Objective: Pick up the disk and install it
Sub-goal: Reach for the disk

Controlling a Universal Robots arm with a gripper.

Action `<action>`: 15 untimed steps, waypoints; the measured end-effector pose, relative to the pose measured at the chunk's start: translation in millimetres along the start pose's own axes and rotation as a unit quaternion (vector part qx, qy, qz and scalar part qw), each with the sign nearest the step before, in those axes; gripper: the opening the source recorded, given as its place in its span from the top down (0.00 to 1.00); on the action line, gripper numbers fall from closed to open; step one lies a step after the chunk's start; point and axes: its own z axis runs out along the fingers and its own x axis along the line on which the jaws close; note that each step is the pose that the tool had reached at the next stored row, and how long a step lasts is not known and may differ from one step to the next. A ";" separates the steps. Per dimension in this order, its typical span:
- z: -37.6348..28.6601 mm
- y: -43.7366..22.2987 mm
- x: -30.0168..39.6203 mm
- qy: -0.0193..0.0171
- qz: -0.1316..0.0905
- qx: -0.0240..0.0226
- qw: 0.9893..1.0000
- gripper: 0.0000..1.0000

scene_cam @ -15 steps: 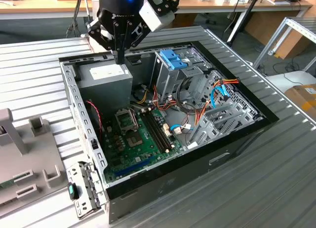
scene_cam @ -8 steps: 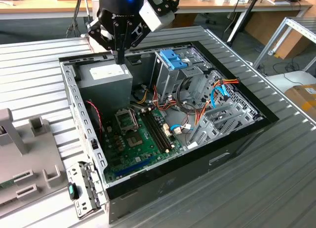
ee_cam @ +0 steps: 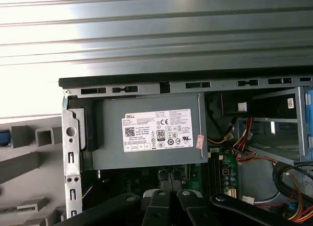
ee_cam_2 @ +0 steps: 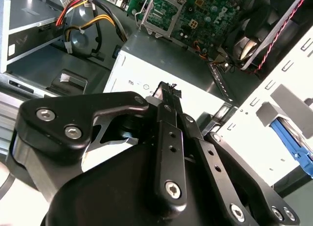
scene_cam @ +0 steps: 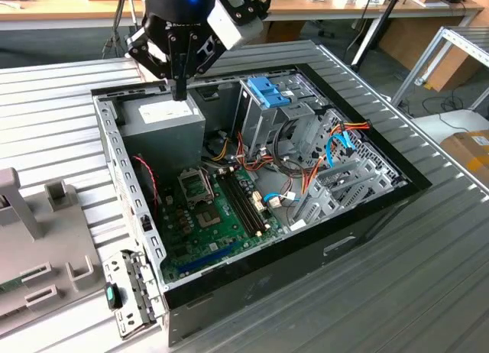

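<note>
Reading the gripper (scene_cam: 180,92) as pinched closed with nothing in it, hovering just above the power supply (scene_cam: 164,127) at a corner of the open computer case (scene_cam: 114,156). Same from the second wrist view: fingers (ee_cam_2: 168,133) pressed flat together over the supply's white label.

Picking up the disk (ee_cam_2: 289,142) from the second wrist view as a blue rail lying in the grey fixture (scene_cam: 46,238), off to the gripper's side beyond the case wall and well apart from the fingertips. Cut off at the frame edge, so can't make out the drive body.

From the exterior view, placing the fixture on the exterior view's left of the gripper, itself cropped. Also getting the motherboard (scene_cam: 214,208) and drive cage (scene_cam: 267,108) deeper in the case, past the gripper.
</note>
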 end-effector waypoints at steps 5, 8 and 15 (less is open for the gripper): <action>0.0 0.0 0.1 0.000 0.000 0.000 1.000 0.89; 0.0 -0.1 1.4 0.000 0.000 0.000 1.000 0.89; -0.4 -1.0 12.8 0.000 0.000 0.000 1.000 0.89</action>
